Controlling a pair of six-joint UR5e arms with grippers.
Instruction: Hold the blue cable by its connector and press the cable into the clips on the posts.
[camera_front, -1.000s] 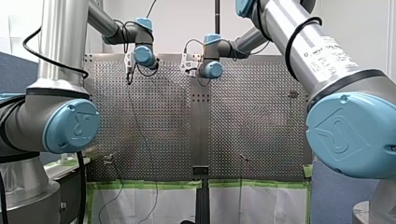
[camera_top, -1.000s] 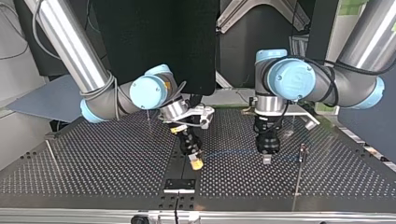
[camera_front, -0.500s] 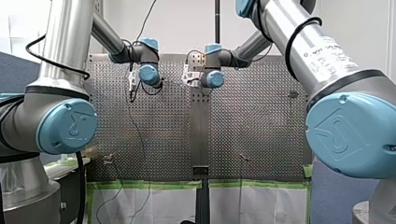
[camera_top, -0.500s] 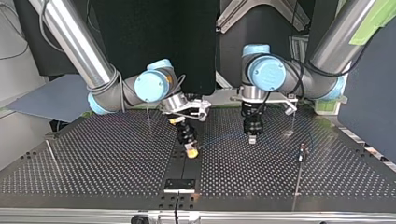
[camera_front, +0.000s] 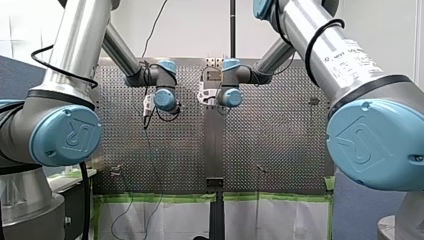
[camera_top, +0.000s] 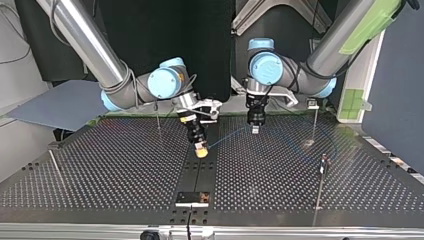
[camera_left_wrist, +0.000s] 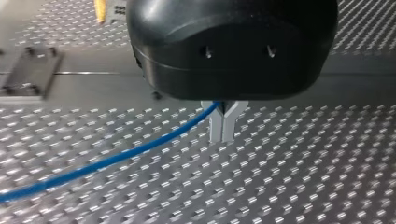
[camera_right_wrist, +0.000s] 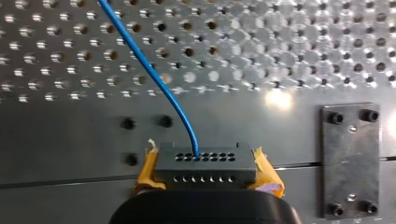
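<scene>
Right gripper: my right gripper (camera_right_wrist: 205, 173) clamps the black connector (camera_right_wrist: 205, 162) between its yellow pads (camera_right_wrist: 264, 171).
Left gripper: my left gripper (camera_left_wrist: 223, 122) has its metal fingers pressed together, pinching the blue cable (camera_left_wrist: 116, 158) in their notch.
Cable's place: it hangs between the two grippers over the table (camera_top: 100, 170), by the dark middle strip (camera_top: 198, 175) and toward the edge farthest from the top view's camera. Beyond the left gripper it loops round close to one post.
Risk, slip: the thin cable could slide out of the left notch if pulled taut.
Risk, strain: a hard pull could bend the cable sharply where it leaves the connector.
Risk, miss: the posts (camera_top: 314, 120) are thin, so a slightly wrong height could pass the clips.
Count: two grippers, one cable, one connector and, I judge, four posts. The clips are too small to count.
</scene>
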